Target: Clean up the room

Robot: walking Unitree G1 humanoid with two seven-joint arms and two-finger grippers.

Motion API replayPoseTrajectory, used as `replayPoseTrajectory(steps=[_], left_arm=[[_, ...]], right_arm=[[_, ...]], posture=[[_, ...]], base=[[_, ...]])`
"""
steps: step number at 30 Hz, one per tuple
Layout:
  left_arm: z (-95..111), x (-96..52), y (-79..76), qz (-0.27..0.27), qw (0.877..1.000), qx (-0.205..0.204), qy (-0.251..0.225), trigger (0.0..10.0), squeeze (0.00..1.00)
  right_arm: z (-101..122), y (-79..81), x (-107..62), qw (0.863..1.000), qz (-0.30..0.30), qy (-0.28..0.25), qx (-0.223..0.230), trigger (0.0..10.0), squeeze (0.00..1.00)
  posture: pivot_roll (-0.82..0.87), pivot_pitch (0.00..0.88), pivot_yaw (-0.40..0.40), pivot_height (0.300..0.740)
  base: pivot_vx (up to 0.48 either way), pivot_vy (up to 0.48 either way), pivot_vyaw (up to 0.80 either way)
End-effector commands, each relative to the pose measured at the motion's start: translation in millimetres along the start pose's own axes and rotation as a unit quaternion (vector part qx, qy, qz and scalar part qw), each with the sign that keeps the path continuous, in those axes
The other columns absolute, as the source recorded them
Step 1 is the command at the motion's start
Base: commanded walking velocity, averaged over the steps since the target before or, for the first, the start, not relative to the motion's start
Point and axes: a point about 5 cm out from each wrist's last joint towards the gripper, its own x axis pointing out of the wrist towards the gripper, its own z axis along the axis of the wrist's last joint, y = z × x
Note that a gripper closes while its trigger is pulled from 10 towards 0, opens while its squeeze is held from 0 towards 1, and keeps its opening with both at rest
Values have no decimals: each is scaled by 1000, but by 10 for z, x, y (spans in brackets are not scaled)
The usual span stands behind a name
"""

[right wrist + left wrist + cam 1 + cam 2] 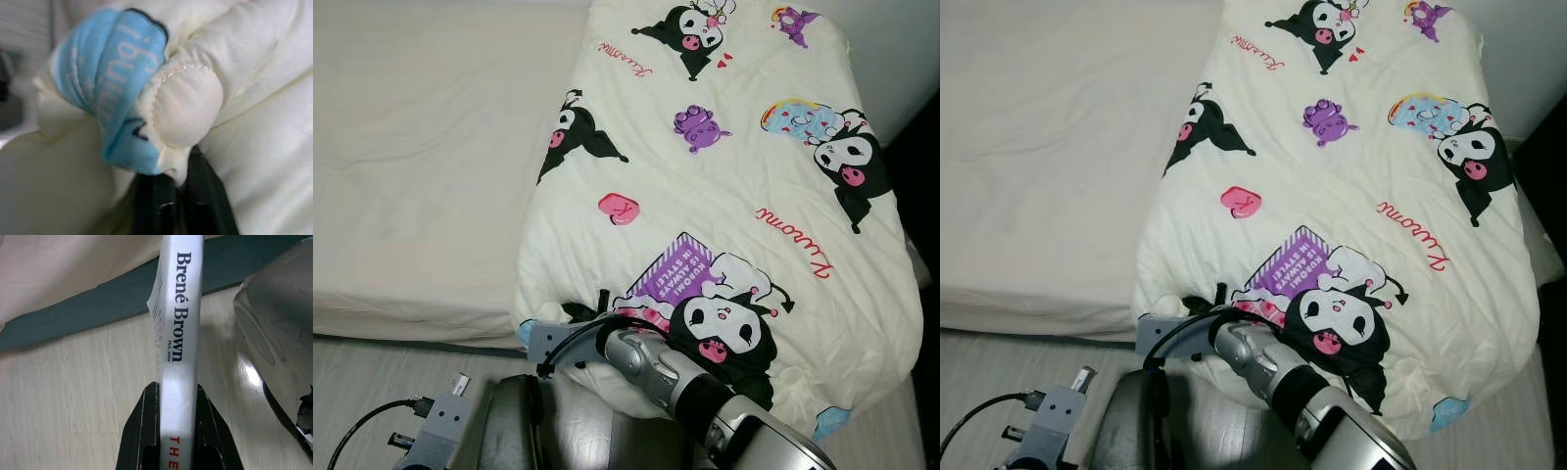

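- A cream quilt [734, 196] printed with cartoon figures lies folded over the right half of the bed [421, 176]; the left half shows a bare pale sheet; the quilt's near edge hangs down over the side of the bed toward the wooden floor [73, 406].
- The right gripper [178, 188] is at the quilt's near lower edge, its silver arm reaching across from the right; its black fingers [208, 196] are clenched on a bunched fold of the quilt, just beside a blue printed patch.
- The left gripper [178, 431] hangs low above the floor beside the bed; its fingers [142, 431] are clamped on a white book [181, 333], one on each cover, with the spine reading "Brené Brown" facing the wrist camera; the book points toward the dark base of the bed.
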Motion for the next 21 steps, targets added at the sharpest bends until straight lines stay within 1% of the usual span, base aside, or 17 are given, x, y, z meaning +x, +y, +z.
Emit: replayPoseTrajectory(steps=[1,2,4,6,7,8,9,10,11,12,13,15,16,18,19,20,21], left_arm=[[-104,-60,-53,-4,1000,-1,20,10000,0],[-104,-60,-53,-4,1000,-1,20,10000,0],[-89,-49,-58,-4,1000,-2,19,10000,0],[-86,-43,-62,-4,1000,-2,20,10000,0],[-86,-41,-64,-4,1000,-3,20,10000,0],[-86,-41,-64,-4,1000,-3,20,10000,0],[-85,-39,-65,-4,1000,-3,21,10000,0],[-85,-39,-65,-4,1000,-3,21,10000,0],[-87,-37,-63,-3,1000,-3,22,10000,0],[-87,-37,-63,-3,1000,-3,22,10000,0],[-86,-32,-61,-3,1000,-4,23,10000,0],[-86,-32,-61,-3,1000,-4,23,10000,0],[-87,-26,-64,-3,1000,-4,25,10000,0],[-87,-26,-64,-3,1000,-4,25,10000,0],[-84,-18,-85,-8,1000,-3,28,10000,0],[-84,-18,-85,-8,1000,-3,28,10000,0],[-80,-13,-106,-12,999,-3,29,10000,0]], right_arm=[[-117,-124,-22,998,-42,21,41,0,0],[-117,-124,-22,998,-42,21,41,0,0],[-130,-195,-30,991,-63,14,116,0,0],[-118,-318,-57,966,-82,-20,245,0,0],[-133,-405,-86,951,-95,-35,291,0,0],[-133,-405,-86,951,-95,-35,291,0,0],[-147,-462,-105,943,-105,-45,314,0,0],[-147,-462,-105,943,-105,-45,314,0,0],[-233,-658,-196,929,-142,-54,337,0,0],[-233,-658,-196,929,-142,-54,337,0,0],[-373,-923,-363,915,-191,-58,351,0,0],[-373,-923,-363,915,-191,-58,351,0,0],[-564,-1207,-612,901,-247,-50,352,0,0],[-564,-1207,-612,901,-247,-50,352,0,0],[-887,-1481,-1031,891,-308,-8,333,0,0],[-887,-1481,-1031,891,-308,-8,333,0,0],[-1097,-1644,-1392,881,-350,27,316,0,0]], posture=[[43,337,-9,561],[43,337,-9,561],[42,333,-10,561],[38,325,-11,561],[36,323,-12,561],[36,323,-12,561],[36,323,-12,561],[36,323,-12,561],[28,317,-16,561],[28,317,-16,561],[5,316,-19,561],[5,316,-19,561],[-17,313,-21,561],[-17,313,-21,561],[-53,310,-23,561],[-53,310,-23,561],[-53,310,-23,561]], base=[[0,0,0],[0,0,0],[0,0,0],[0,0,0],[0,0,0],[0,0,0],[0,0,0],[0,0,0],[0,0,0],[0,0,0],[0,0,0],[0,0,0],[0,0,0],[0,0,0],[0,0,0],[0,0,0],[0,0,0]])
